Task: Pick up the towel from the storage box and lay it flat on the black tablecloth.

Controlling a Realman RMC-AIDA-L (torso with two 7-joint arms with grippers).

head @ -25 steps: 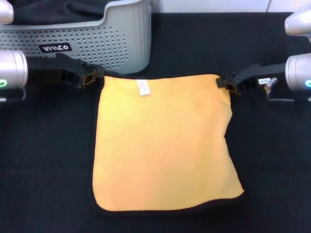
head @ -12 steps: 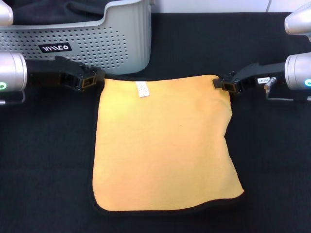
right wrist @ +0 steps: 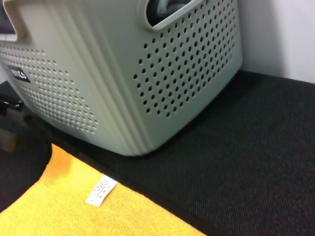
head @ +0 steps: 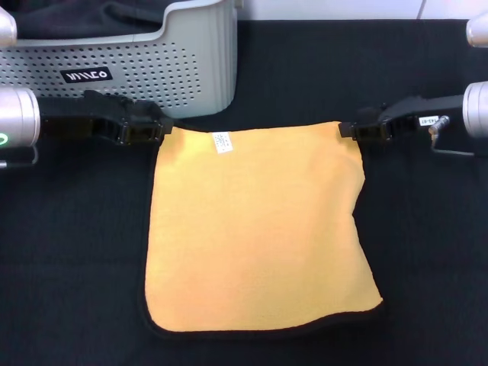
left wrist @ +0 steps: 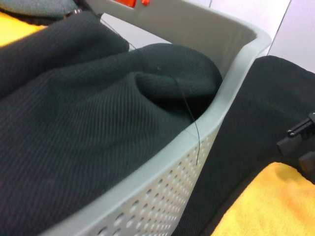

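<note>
The storage box carries a small black logo label with white letters on its perforated front wall; the letters appear upright from the head view and cannot be made out surely. The towel bears a small white label with print too fine to read. A white tag on the right arm carries tiny unreadable characters.

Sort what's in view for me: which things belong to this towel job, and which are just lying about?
Job:
- towel, spread orange side up
- tablecloth under it
- box, behind the towel
- left gripper at the towel's far left corner
- right gripper at its far right corner

Lying about:
- dark fabric bunched inside the box
</note>
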